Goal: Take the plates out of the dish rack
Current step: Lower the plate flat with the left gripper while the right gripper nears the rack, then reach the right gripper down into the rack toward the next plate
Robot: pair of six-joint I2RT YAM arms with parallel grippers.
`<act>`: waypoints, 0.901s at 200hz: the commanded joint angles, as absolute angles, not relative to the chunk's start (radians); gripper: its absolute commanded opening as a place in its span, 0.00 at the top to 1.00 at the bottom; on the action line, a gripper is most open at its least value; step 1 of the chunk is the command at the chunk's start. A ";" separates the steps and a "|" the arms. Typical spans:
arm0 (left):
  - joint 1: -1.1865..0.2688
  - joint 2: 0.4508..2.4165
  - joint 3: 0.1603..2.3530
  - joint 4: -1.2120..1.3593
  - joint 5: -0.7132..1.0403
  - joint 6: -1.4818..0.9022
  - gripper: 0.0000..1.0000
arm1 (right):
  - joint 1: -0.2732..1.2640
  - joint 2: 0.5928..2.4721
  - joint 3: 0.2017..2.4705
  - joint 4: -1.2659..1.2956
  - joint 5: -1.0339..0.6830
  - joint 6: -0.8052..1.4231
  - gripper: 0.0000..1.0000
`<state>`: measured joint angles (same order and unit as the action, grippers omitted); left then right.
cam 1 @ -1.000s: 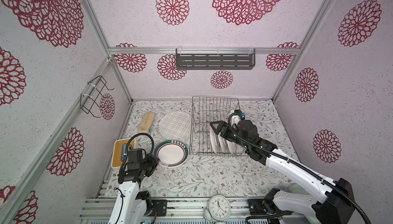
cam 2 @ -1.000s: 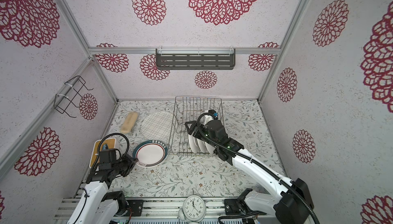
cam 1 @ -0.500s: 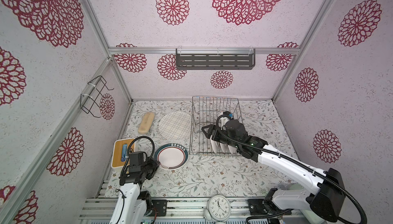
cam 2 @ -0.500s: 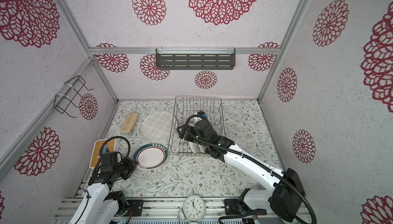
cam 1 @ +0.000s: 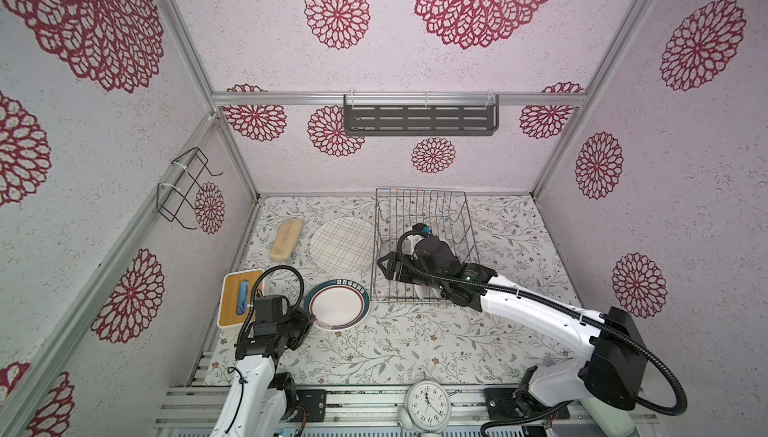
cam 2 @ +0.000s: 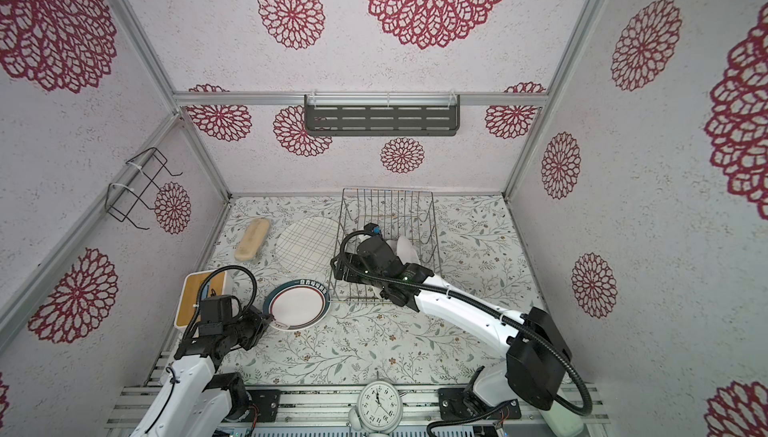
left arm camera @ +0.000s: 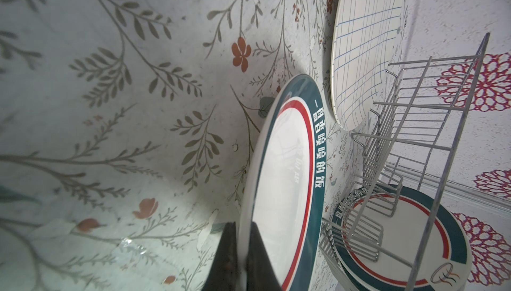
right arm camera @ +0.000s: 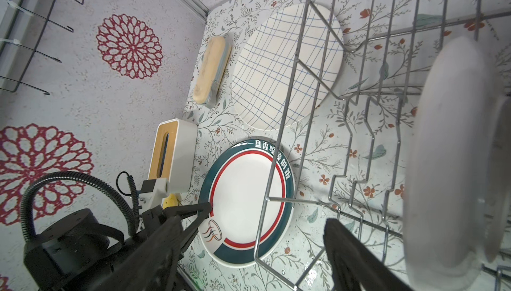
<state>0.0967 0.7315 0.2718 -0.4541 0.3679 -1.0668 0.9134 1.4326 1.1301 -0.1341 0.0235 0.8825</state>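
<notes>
The right gripper is sliding leftward over the rectangular silver wire dish rack, jaws spread; the left gripper is pinching the round teal-rimmed white plate.

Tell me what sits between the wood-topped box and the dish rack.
The teal-rimmed plate, its rim pinched by the left gripper, sits between the wood-topped box and the dish rack; both top views show it.

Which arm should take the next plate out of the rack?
Right, likely. The right gripper is open above the dish rack, beside the standing plates; the left gripper is shut on the rim of the teal-rimmed plate on the table.
</notes>
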 commanded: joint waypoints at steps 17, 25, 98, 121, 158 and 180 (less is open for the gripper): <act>0.086 0.727 0.265 -0.417 0.362 -1.063 0.84 | 0.920 1.411 1.166 -0.127 0.049 0.853 0.16; 0.084 0.728 0.265 -0.419 0.362 -1.063 0.81 | 0.920 1.408 1.164 -0.129 0.053 0.853 0.16; 0.081 0.727 0.270 -0.430 0.344 -1.062 0.53 | 0.919 1.399 1.161 -0.133 0.060 0.848 0.15; 0.081 0.729 0.267 -0.430 0.328 -1.060 0.48 | 0.921 1.397 1.164 -0.133 0.061 0.845 0.15; 0.081 0.742 0.263 -0.430 0.318 -1.053 0.40 | 0.919 1.394 1.164 -0.136 0.061 0.844 0.15; 0.079 0.749 0.262 -0.435 0.308 -1.051 0.32 | 0.921 1.393 1.164 -0.138 0.060 0.842 0.15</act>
